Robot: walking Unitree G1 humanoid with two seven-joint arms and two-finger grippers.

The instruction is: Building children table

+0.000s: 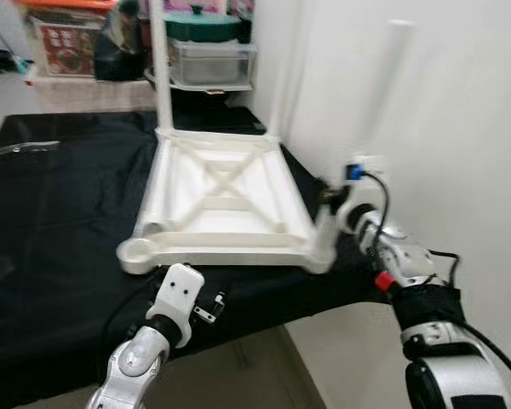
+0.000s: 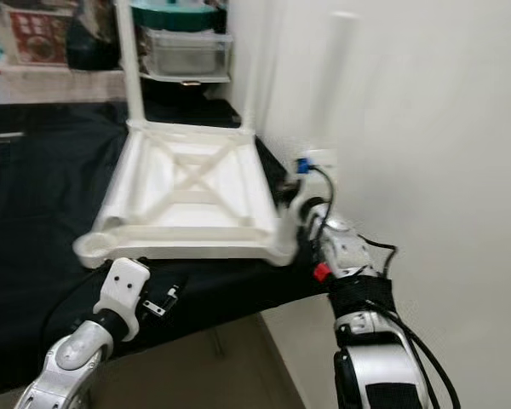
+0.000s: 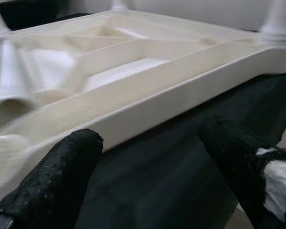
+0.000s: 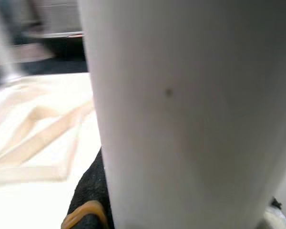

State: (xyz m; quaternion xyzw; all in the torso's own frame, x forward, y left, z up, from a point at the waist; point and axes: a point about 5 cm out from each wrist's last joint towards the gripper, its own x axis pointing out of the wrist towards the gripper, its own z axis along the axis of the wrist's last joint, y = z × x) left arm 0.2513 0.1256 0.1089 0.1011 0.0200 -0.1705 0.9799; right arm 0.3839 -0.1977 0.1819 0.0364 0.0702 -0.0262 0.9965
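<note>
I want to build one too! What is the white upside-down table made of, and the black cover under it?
The table looks like smooth moulded plastic: glossy cream surface with cast ribs. The cover seems to be thin black cloth, matte and draping over the edge.

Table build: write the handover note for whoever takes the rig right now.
Right gripper: at the near right corner of the upturned white tabletop, shut on a white leg that stands up along the wall.
Left gripper: open, low at the near edge, holding nothing.
Tabletop lies underside up on the black cloth.
Done: two far legs stand in their sockets.
Left: finish seating the right leg; the near left socket is still empty, and the fourth leg lies inside the tabletop along its left side.
</note>
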